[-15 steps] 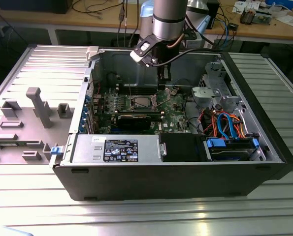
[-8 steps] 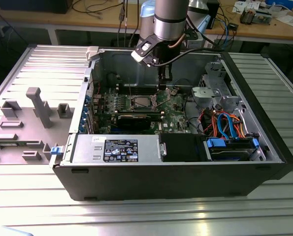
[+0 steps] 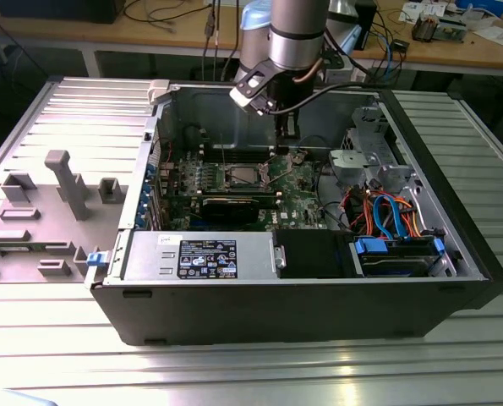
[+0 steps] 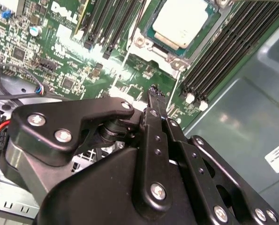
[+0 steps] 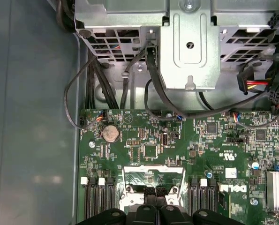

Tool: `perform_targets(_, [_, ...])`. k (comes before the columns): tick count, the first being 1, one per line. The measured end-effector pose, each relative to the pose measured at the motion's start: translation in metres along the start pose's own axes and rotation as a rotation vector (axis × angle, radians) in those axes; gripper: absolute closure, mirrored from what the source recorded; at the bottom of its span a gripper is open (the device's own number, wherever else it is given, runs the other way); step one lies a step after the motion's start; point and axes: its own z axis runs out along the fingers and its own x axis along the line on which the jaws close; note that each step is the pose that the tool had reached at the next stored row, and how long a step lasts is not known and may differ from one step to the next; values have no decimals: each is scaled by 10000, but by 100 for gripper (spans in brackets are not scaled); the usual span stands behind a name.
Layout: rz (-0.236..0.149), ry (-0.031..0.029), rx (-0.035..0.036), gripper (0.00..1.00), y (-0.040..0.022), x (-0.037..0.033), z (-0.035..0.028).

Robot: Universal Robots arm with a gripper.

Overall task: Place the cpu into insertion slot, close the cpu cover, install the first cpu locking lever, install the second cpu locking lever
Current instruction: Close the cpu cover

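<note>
The cpu (image 4: pixel 181 23), a flat square with a dull silver top, lies in the insertion slot (image 4: pixel 151 47) on the green motherboard; the same slot (image 3: pixel 241 175) sits mid-board in the exterior view. The cpu cover (image 5: pixel 153 168), a thin silver frame with a window, is swung open away from the slot. My gripper (image 4: pixel 154 90) hangs low over the board, its black fingers (image 5: pixel 151 191) pressed together at the cover's free edge. The metal is not pinched between them. In the exterior view the gripper (image 3: pixel 285 142) hangs inside the case, to the right of the slot.
Black memory slots (image 4: pixel 214 56) flank the socket on both sides. A metal drive cage (image 5: pixel 191 47) with black cables rises beyond the board. The power supply (image 3: pixel 205 258) fills the left part of the case's near side. A grey fixture plate (image 3: pixel 65 182) lies at the exterior view's left.
</note>
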Motion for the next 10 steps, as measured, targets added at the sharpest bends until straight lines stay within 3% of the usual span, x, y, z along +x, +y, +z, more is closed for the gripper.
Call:
perform_targets(1, [0,0,1,89,37,-1,1])
perform_targets(7, [0,0,2,89,120,-2,5])
perform_targets(10, [0,0,2,89,127,-2,6])
